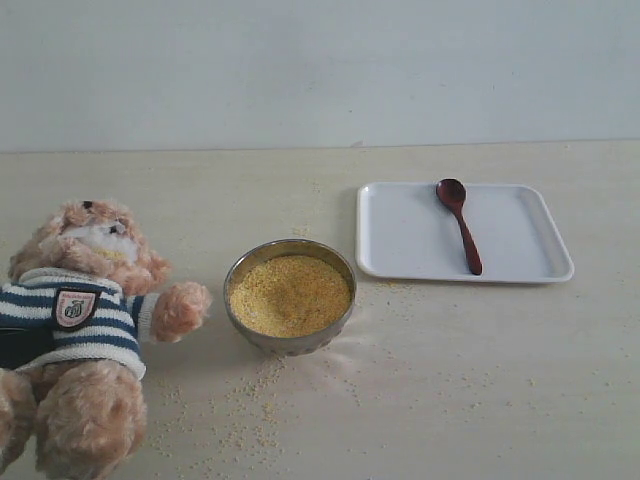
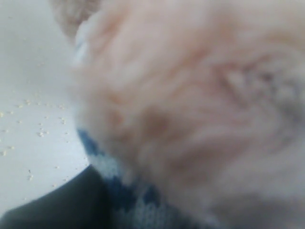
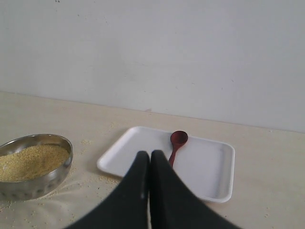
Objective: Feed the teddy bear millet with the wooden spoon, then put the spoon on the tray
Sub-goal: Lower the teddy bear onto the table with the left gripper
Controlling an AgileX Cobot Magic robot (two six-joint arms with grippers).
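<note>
Teddy bear [image 2: 190, 119] fur swamps left wrist view (left claw [image 2: 62, 202]: cannot tell); right claw [image 3: 150, 160] together.

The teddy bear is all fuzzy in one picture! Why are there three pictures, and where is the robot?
The robot has two arms, each with a hand and a little camera. One picture looks at the whole table: the teddy bear, a steel bowl of millet with grains spilled around, and a white tray with the wooden spoon on it. The fuzzy picture is from the left arm's camera, so close to the bear that fur fills it; whether the left hand grips it, I cannot tell. The last is from the right arm's camera: the right hand is shut and empty, facing the tray.
</note>
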